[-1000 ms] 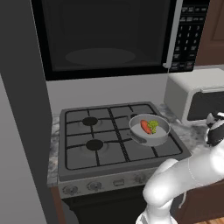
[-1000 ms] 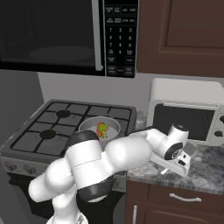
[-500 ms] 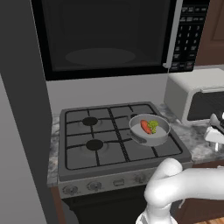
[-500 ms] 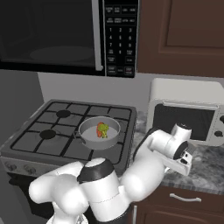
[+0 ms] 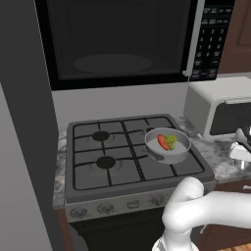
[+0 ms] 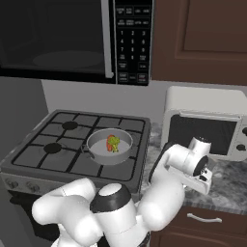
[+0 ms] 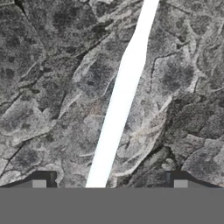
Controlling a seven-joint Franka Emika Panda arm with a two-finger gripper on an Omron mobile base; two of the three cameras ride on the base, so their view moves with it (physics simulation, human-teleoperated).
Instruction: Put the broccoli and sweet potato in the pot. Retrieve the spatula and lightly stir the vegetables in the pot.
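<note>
The grey pot stands on the stove's front right burner. In it lie the orange sweet potato and the green broccoli, side by side; they also show as broccoli and sweet potato in the pot. A white spatula lies flat on the grey granite counter, right of the stove. My gripper hangs just above it, open, with one fingertip on each side of the long white handle. The hand points down in front of the toaster oven.
A white toaster oven stands on the counter close behind the hand. A black microwave hangs over the stove. Dark cabinets are above the counter, and a drawer front sits below its edge.
The hand has moved a little right and down toward the counter beside the stove. The arm's elbow has swung lower in both base views. The pot and vegetables have stayed put.
</note>
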